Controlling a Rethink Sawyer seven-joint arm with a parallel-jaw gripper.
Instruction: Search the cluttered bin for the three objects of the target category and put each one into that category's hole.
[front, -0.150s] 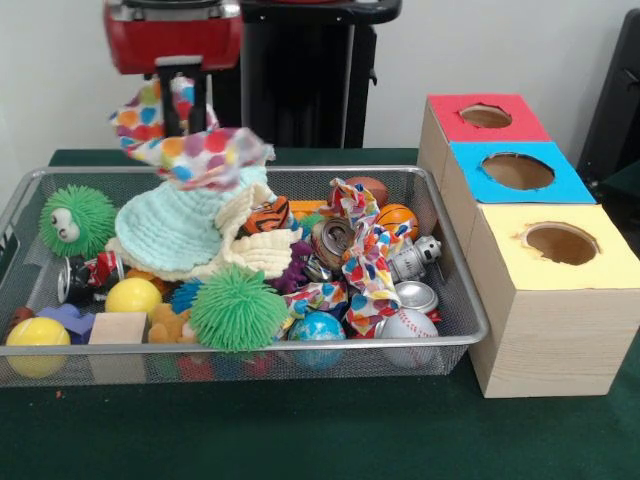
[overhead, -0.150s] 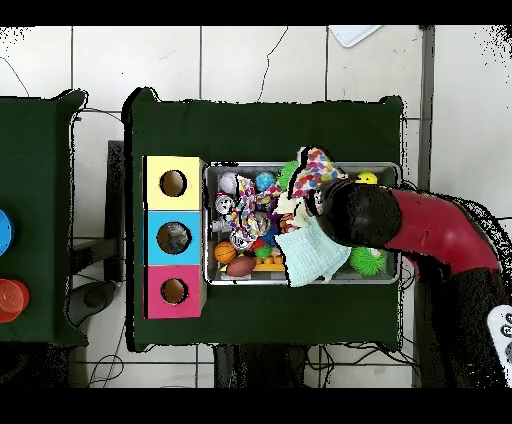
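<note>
Jaws (front, -0.150s: 183, 112) hidden behind polka-dot cloth (front, -0.150s: 195, 143)

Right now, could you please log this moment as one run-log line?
gripper: partly open, polka-dot cloth hanging from it, lifted above wire bin | red, blue, yellow holes: nothing entering

The front view looks from low across the table, close to the wire bin (front, -0.150s: 440, 300) and the row of three boxes (front, -0.150s: 540, 290), with the arm entering from above. The overhead view looks straight down from high up, taking in the whole table (overhead, -0.150s: 265, 125) and surrounding floor (overhead, -0.150s: 240, 60). Both views share the bin (overhead, -0.150s: 300, 282), the boxes (overhead, -0.150s: 173, 237) and the arm, turned half round between them.
</note>
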